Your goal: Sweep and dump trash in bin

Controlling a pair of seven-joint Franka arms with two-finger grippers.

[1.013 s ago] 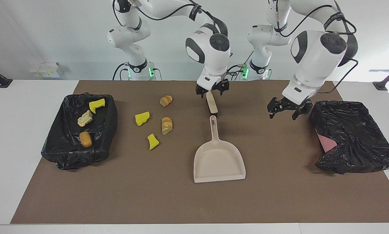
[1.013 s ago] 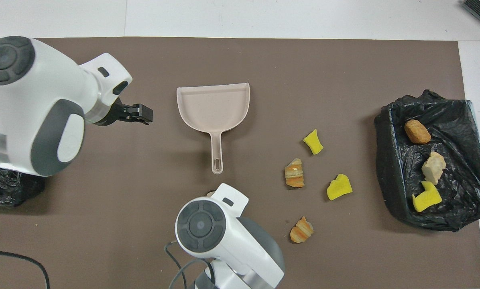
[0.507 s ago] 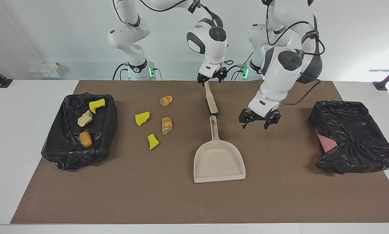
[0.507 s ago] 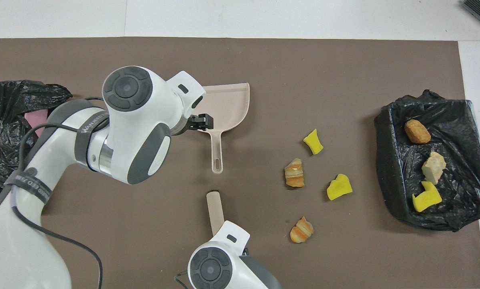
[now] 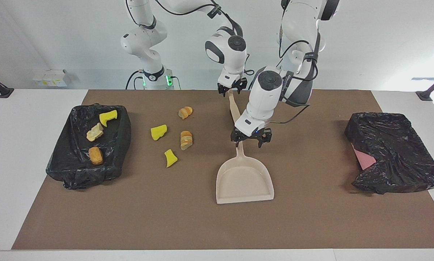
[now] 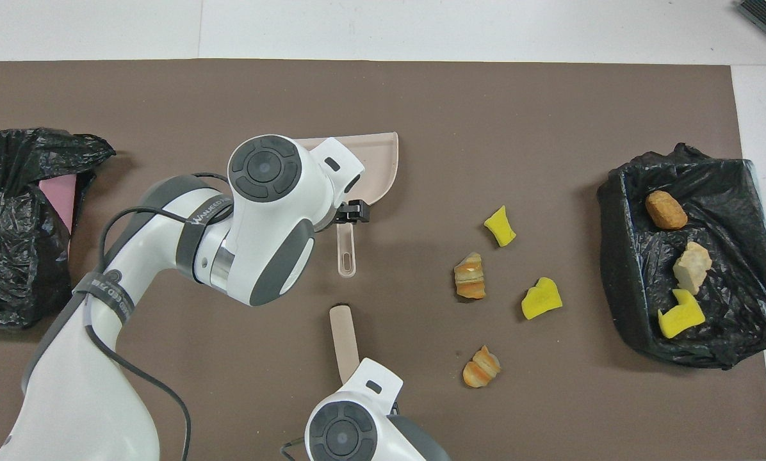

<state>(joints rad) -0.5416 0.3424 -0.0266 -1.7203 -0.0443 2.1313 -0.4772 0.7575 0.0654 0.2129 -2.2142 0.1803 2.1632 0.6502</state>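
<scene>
Left gripper is straddling the beige plastic dustpan handle with fingers spread, while right gripper is closing on the beige brush. Four trash scraps are lying toward the lined bin. Next: closing on the handle.

robot lab: bench-mounted arms

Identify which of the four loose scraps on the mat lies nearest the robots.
The orange bread-like piece: it lies nearest the robots, apart from the other three.
</scene>
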